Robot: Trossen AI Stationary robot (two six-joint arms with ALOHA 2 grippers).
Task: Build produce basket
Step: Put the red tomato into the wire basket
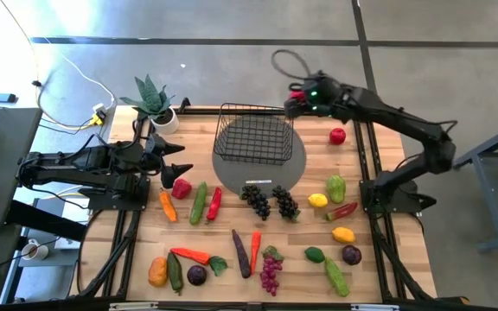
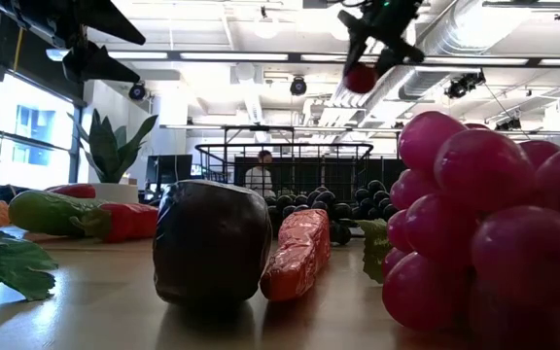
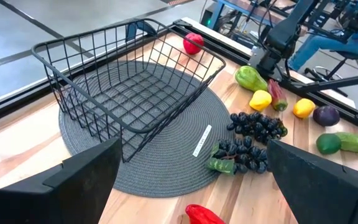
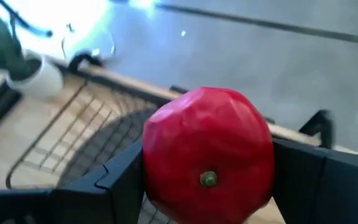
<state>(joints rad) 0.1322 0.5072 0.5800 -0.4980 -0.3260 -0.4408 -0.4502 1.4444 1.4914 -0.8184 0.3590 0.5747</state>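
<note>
Right arm (image 1: pixel 296 102) aloft (apple (image 4: pixel 207 163) gripped)

A small red round fruit (image 2: pixel 361 78) is held high by the right gripper (image 2: pixel 370 49), above the black wire-mesh basket (image 2: pixel 290 165). In the foreground, a dark purple eggplant (image 2: pixel 212 243), an orange carrot (image 2: pixel 297 253) and pink-purple grapes (image 2: pixel 484 224) are seen.

Empty black wire basket (image 1: pixel 252 136) on grey mat, toy produce (image 1: pixel 271 204) scattered nearby on table
</note>
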